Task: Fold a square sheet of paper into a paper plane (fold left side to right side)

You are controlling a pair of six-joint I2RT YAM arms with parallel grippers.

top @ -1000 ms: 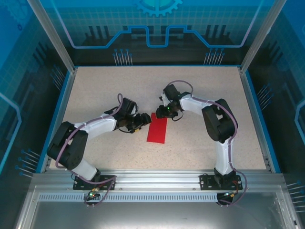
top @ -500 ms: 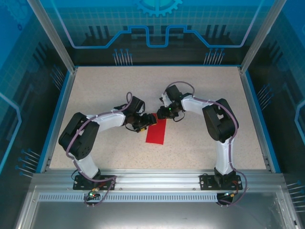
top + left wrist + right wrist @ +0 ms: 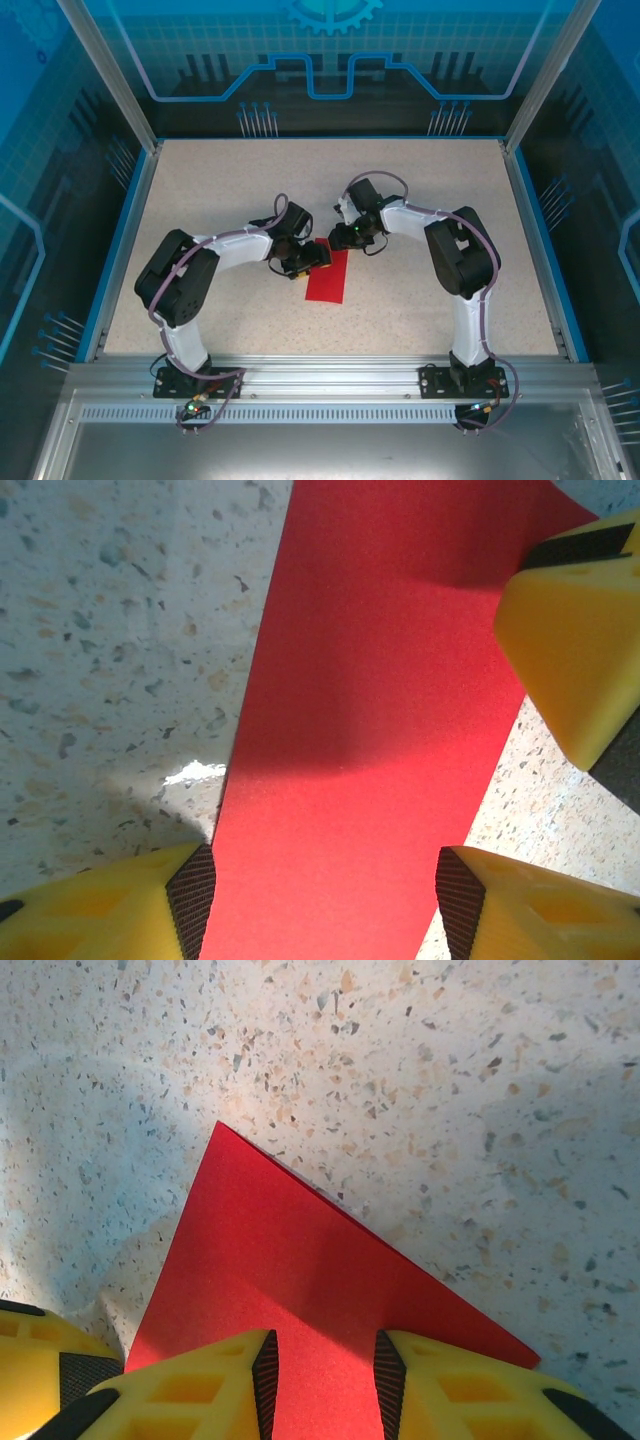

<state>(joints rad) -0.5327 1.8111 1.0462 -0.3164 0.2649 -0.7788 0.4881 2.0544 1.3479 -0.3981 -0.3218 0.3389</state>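
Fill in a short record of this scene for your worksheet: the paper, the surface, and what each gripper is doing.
paper: red paper, a narrow strip lying flat
surface: speckled table
left arm: left gripper open, one finger on each side of the strip
right arm: right gripper open, fingers over the strip's far end
lifted: nothing, as far as the views show

The left gripper (image 3: pixel 312 257) is sliding toward 3 o'clock and coming over the 11 o'clock corner of the folded red paper (image 3: pixel 328 283). Its jaws are narrowing, and the left arm's elbow (image 3: pixel 178 280) is swinging toward 2 o'clock.
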